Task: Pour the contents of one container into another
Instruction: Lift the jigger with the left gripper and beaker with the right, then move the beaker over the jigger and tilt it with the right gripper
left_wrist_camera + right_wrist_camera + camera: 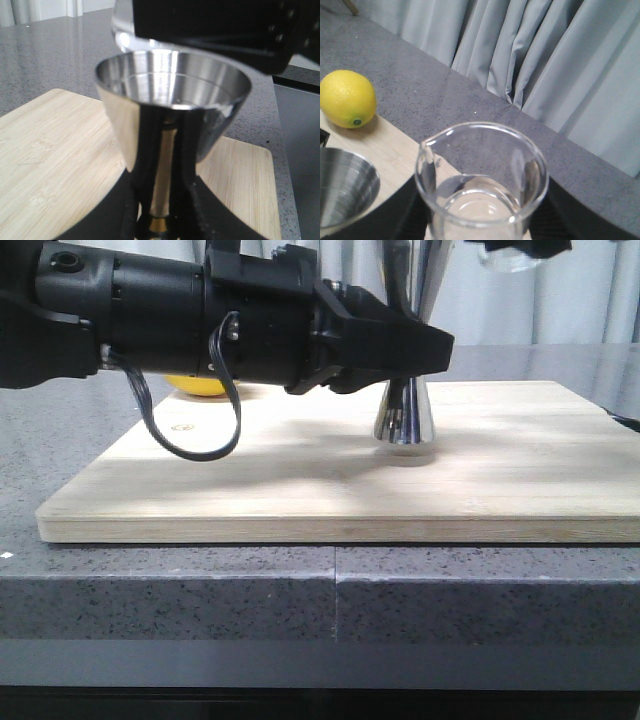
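The left claw (425, 345) reaches in from nine o'clock in the front view, its black fingers (192, 200) closed on the narrow gold-toned waist of the steel jigger (405, 425). In the left wrist view the two fingers press either side of the waist, with the jigger's upper cup (172, 95) rising wide and shiny beyond them. The jigger is held upright over the wooden board (300, 480), its lower cone a little above the wood near the board's centre.

The right claw sits at the one o'clock edge of the front view, mostly cut off; its dark fingers (565, 210) flank the clear glass beaker (480, 185) on both sides, holding it. The beaker is raised above the jigger and slightly toward three o'clock of it. In the right wrist view its pouring lip (429, 145) points toward the jigger's open cup. Whether the beaker holds liquid cannot be told.

A yellow lemon (347, 99) lies on the board beyond the left arm, well apart from the jigger. The board rests on a grey speckled counter (200, 590), with pale curtains (545, 65) behind.
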`<state>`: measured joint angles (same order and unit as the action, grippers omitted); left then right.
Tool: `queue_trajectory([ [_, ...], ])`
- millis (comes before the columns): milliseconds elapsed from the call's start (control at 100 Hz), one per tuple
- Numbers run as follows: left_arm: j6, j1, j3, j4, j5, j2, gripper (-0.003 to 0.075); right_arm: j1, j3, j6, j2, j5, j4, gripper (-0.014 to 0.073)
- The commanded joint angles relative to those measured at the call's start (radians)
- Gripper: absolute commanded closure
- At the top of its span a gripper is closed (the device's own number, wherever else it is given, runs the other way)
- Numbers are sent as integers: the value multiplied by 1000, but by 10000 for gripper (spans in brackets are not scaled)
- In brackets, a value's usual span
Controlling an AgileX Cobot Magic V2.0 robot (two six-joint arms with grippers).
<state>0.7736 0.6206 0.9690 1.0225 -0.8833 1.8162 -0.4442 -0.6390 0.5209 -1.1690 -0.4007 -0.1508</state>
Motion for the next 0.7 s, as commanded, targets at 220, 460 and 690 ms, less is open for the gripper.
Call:
queue_trajectory([
  [220,38,2,25,2,-75,-59,741,-2,-38,13,89,-39,103,364],
  [460,42,2,25,24,-98,-59,741,-2,-38,13,97,-37,162,364],
  [690,42,2,25,24,-100,-59,741,-2,-78,13,97,-9,228,364],
])
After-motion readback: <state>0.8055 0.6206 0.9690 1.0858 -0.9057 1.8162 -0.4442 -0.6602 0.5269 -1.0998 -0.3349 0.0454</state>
